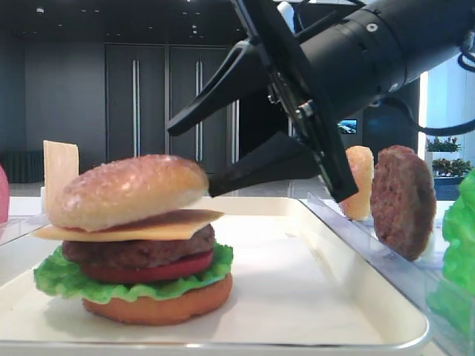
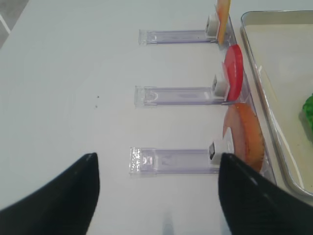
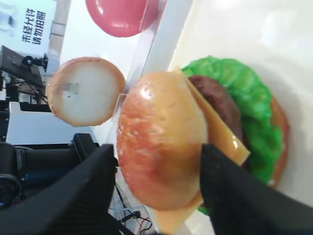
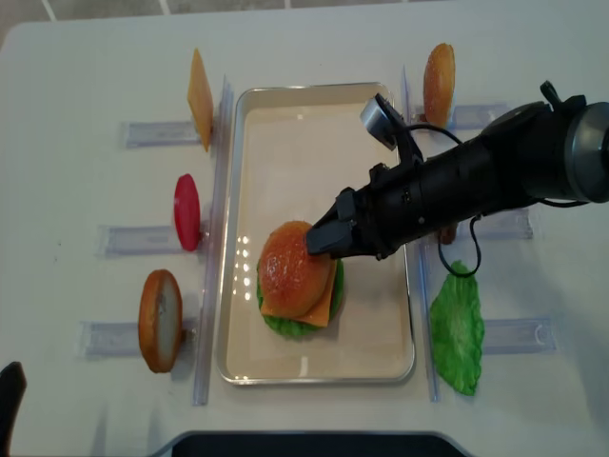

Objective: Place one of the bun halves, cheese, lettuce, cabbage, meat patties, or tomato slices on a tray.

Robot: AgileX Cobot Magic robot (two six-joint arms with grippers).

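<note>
Now your right gripper (image 1: pixel 210 159) stands spread beside the domed top bun (image 1: pixel 128 190), which caps the burger stack in the tray's (image 4: pixel 285 103) front half; it looks light, stiff and smooth-crusted, so pinch across its rim rather than its dome.

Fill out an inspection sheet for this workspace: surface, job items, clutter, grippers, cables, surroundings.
Surface: white table, no spills seen.
Job's things: tray holds a stacked burger with bun top uppermost, over cheese, patty, tomato, lettuce, base. Spare bun, tomato slice, cheese slice, second bun, loose lettuce stand in clear racks.
Clutter: nothing seen.
Grippers: right gripper open, jaws either side of the bun top; left gripper open over bare table.
Cables: black cable on the right arm.
Surroundings: dark doors behind.
</note>
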